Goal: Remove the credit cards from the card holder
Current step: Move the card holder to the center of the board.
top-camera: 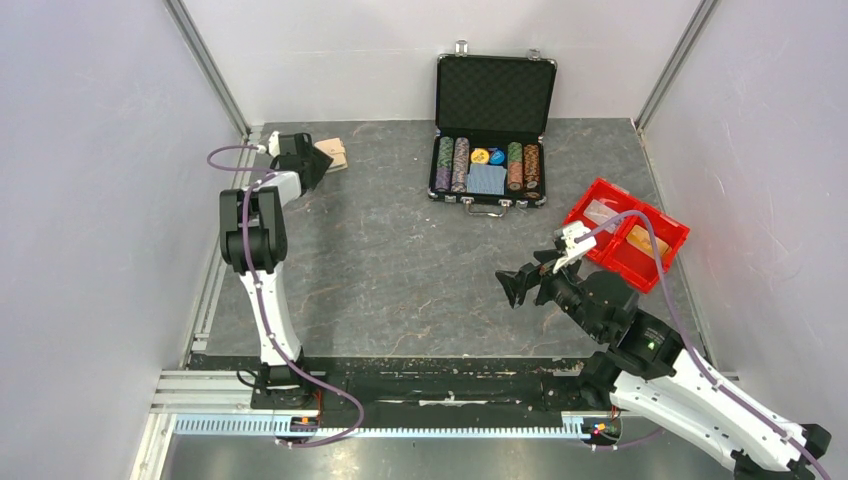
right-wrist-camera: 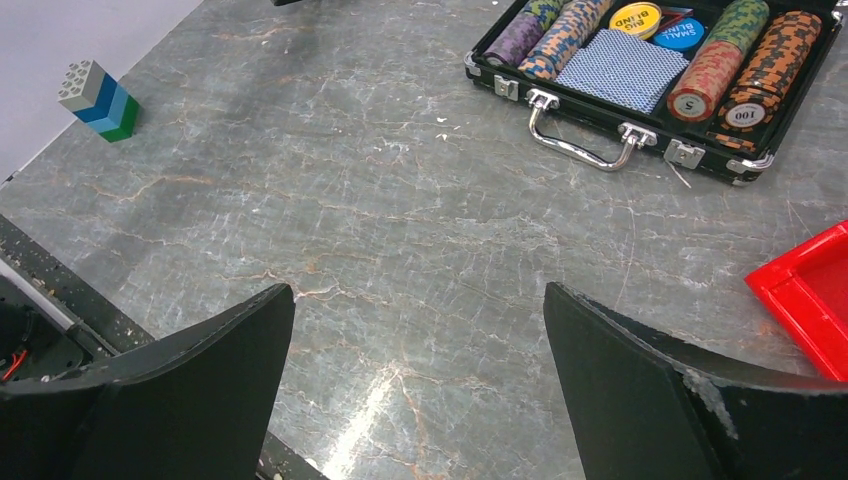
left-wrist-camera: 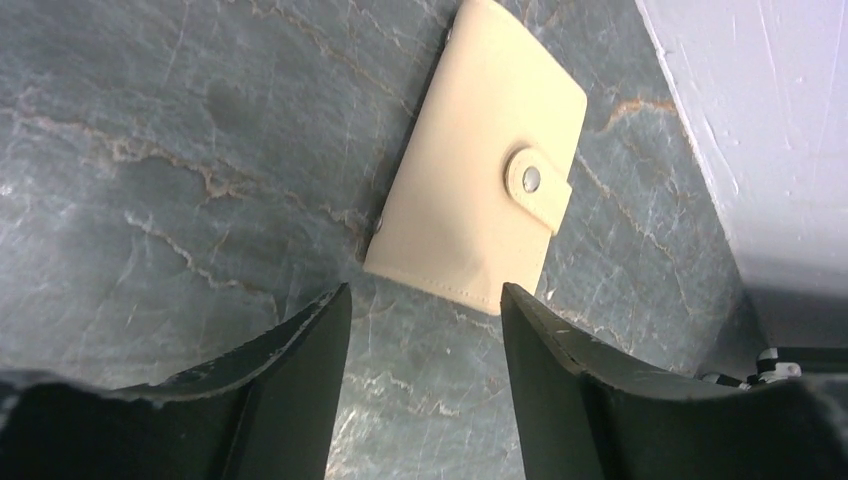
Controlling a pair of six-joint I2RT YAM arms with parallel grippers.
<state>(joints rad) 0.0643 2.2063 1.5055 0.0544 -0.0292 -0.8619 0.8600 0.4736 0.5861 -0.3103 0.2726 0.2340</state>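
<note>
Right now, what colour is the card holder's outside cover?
The card holder is plain cream-beige, best seen from the left wrist.

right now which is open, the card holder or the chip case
The black chip case: it stands wide open with its chips showing. The beige card holder lies folded shut, its snap tab fastened.

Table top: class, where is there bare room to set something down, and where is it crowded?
Barest: the middle of the table, bordered by the chip case, the left arm and the right gripper. Also free: between card holder and case. Crowded: the far-left corner by the left gripper, and the right side around the red tray.
</note>
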